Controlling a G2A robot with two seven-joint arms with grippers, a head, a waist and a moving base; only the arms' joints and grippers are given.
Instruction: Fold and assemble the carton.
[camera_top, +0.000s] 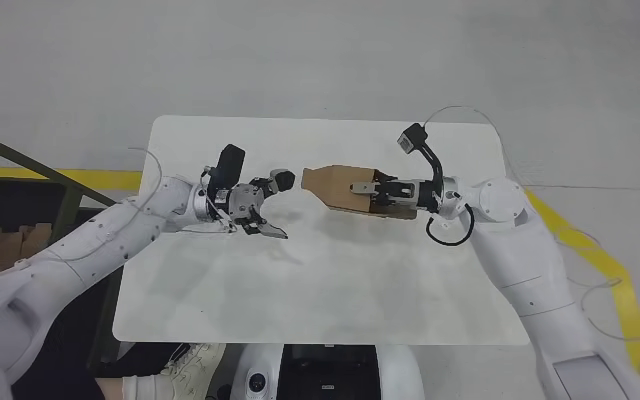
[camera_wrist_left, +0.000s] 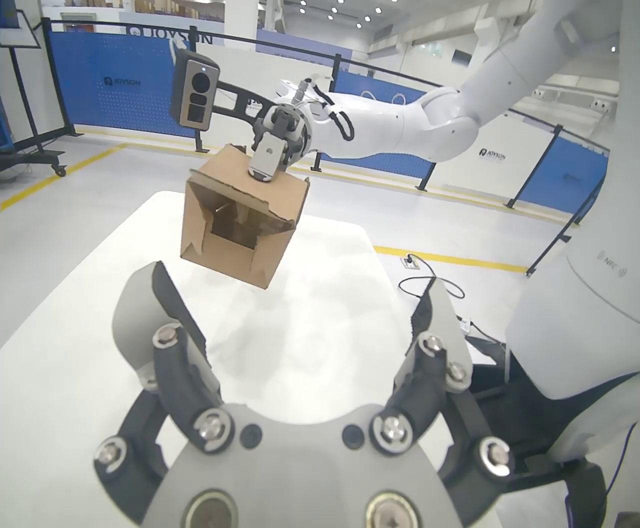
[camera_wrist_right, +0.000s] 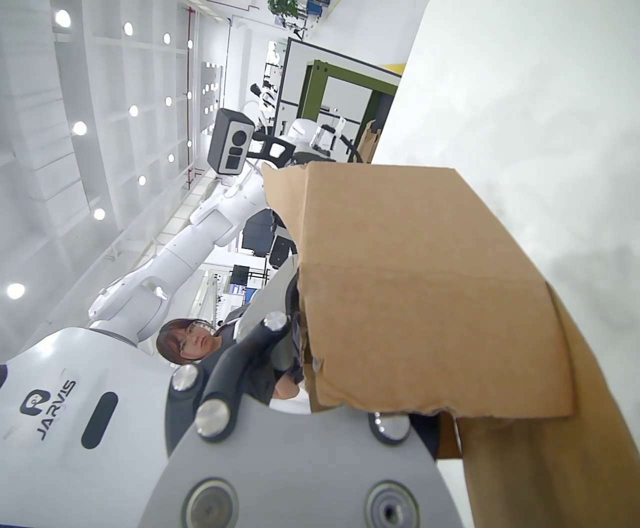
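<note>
Ok so your left gripper (camera_wrist_left: 300, 305) sits over the table (camera_top: 300, 290) a bit left of the middle. Its fingers (camera_wrist_left: 167, 305) are spread wide with nothing in them, and it's aimed right at the carton (camera_wrist_left: 235, 225).

The carton hangs off the surface, in the far half and slightly toward the right edge, with a clear gap to your left fingertips. Its long axis runs side to side, roughly parallel to the far edge. The open end with the half-folded flaps points at the left edge, so straight at your free gripper. Behind it, the right gripper (camera_wrist_left: 265, 162) is clamped onto the upper panel at the other end.

My read: the step here is tucking those end flaps. I'd come in along the carton's axis rather than at an angle. Push the small side flaps in first, then the big one, so nothing buckles. Go gentle, because cardboard held by one panel will likely twist if you shove it. Let the right grip take the push head-on.
</note>
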